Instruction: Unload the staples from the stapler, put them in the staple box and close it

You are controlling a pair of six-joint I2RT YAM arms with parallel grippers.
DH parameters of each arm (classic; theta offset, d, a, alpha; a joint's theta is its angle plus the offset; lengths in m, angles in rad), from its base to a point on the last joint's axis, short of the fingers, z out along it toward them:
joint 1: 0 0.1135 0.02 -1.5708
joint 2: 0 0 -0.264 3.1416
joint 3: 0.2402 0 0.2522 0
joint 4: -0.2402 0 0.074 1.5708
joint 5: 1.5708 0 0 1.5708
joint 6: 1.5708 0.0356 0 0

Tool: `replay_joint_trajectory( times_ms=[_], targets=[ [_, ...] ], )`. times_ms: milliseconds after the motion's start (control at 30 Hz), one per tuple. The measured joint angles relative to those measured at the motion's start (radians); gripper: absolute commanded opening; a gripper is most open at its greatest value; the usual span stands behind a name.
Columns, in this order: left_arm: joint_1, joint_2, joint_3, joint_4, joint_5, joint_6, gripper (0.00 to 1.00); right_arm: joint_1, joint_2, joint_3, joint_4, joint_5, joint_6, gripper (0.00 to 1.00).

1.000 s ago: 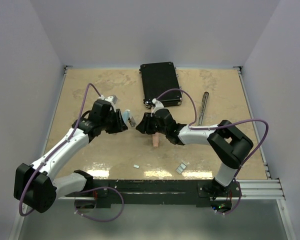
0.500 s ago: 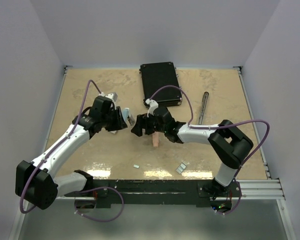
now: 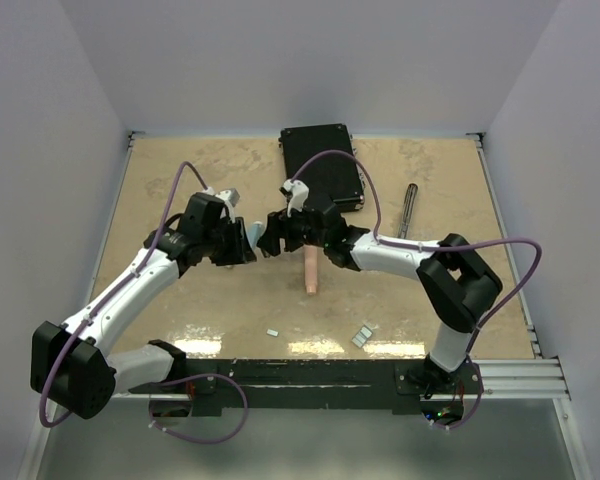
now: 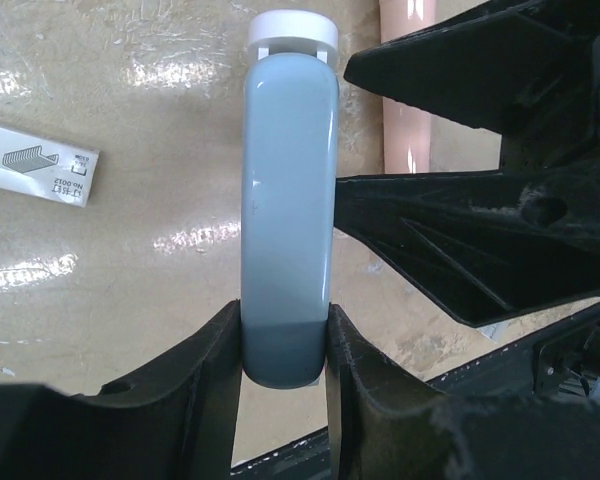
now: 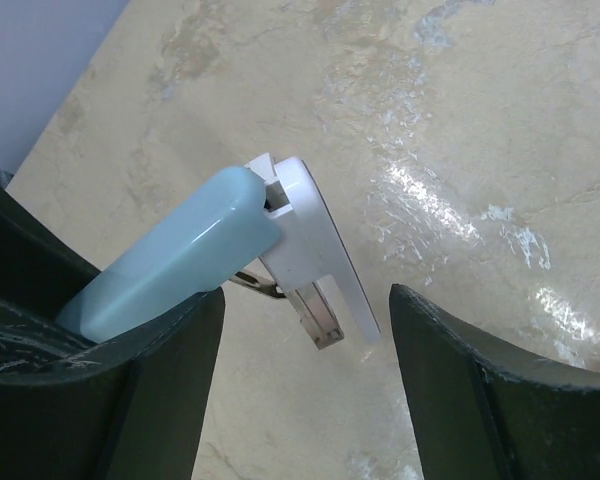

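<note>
My left gripper [image 3: 242, 243] is shut on the light-blue stapler [image 3: 253, 236] and holds it above the table. In the left wrist view the fingers [image 4: 212, 345] clamp the stapler's [image 4: 288, 200] rear end, its white end pointing away. My right gripper [image 3: 271, 236] is open right at that end. In the right wrist view the stapler's [image 5: 175, 260] white end and a short metal channel [image 5: 322, 318] sticking out of it sit between my right gripper's [image 5: 308, 295] spread fingers, untouched. Small grey staples lie near the front edge, one [image 3: 272, 332] and a pair [image 3: 362, 336].
A pink stick [image 3: 311, 271] lies just below the right gripper, also in the left wrist view [image 4: 408, 90]. A black case [image 3: 322, 165] sits at the back centre, a dark pen-like tool [image 3: 408, 215] at right. A white staple box [image 4: 35, 175] lies under the left arm.
My right gripper has moved left and toward the back, off the pink stick, up to the stapler's white end. The left gripper has shifted slightly, still holding the stapler.
</note>
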Motion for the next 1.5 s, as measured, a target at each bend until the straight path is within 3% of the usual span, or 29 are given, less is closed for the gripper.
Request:
replay_joint_trajectory(
  times_ms=[633, 967, 1067, 1200, 1233, 1400, 1467, 1500],
  targets=[
    [0.0, 0.002, 0.005, -0.016, 0.034, 0.027, 0.0, -0.003, 0.085, 0.019, -0.027, -0.061, -0.04, 0.51],
    [0.002, 0.023, 0.009, -0.026, 0.054, 0.043, 0.0, -0.004, 0.104, 0.019, -0.019, -0.104, -0.04, 0.52],
    [0.002, 0.034, 0.014, -0.028, 0.055, 0.043, 0.0, -0.005, 0.109, 0.019, -0.016, -0.105, -0.04, 0.38],
    [0.003, 0.04, 0.027, -0.027, 0.048, 0.043, 0.0, -0.005, 0.109, 0.018, -0.006, -0.122, -0.028, 0.07],
    [0.007, 0.043, 0.031, -0.027, 0.045, 0.043, 0.0, -0.006, 0.109, 0.013, 0.009, -0.133, -0.019, 0.04],
    [0.009, 0.053, 0.047, -0.03, 0.051, 0.043, 0.06, -0.029, 0.109, -0.035, 0.082, -0.193, 0.035, 0.0],
    [0.008, 0.053, 0.051, -0.029, 0.058, 0.043, 0.31, -0.039, 0.109, -0.05, 0.11, -0.219, 0.061, 0.0],
    [0.008, 0.053, 0.055, -0.029, 0.06, 0.043, 0.39, -0.043, 0.109, -0.054, 0.12, -0.229, 0.072, 0.0]
  ],
)
